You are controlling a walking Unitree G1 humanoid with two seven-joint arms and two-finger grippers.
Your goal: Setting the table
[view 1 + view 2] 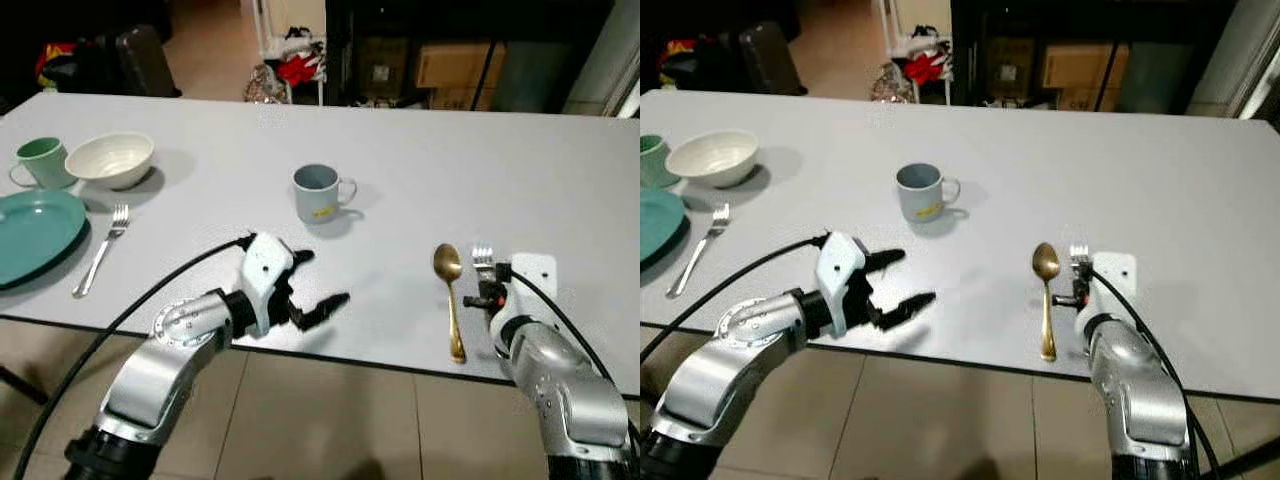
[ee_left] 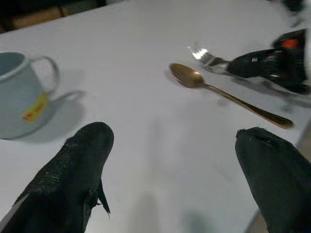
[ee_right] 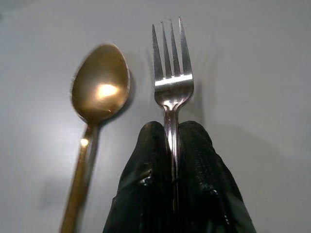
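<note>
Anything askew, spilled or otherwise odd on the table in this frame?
Nothing spilled or damaged. The right gripper holds a silver fork beside the gold spoon. The blue mug stands upright, and the left gripper hovers open near the table edge.

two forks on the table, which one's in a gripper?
The fork beside the gold spoon, pinched by the right gripper. The other fork lies free by the green plate.

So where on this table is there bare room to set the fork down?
Bare tabletop lies right of the gold spoon, where the right tool holds the fork, and between the grey mug and the spoon. The open left tool hovers at the near edge. It is crowded at far left: green plate, bowl, green cup, second fork.
</note>
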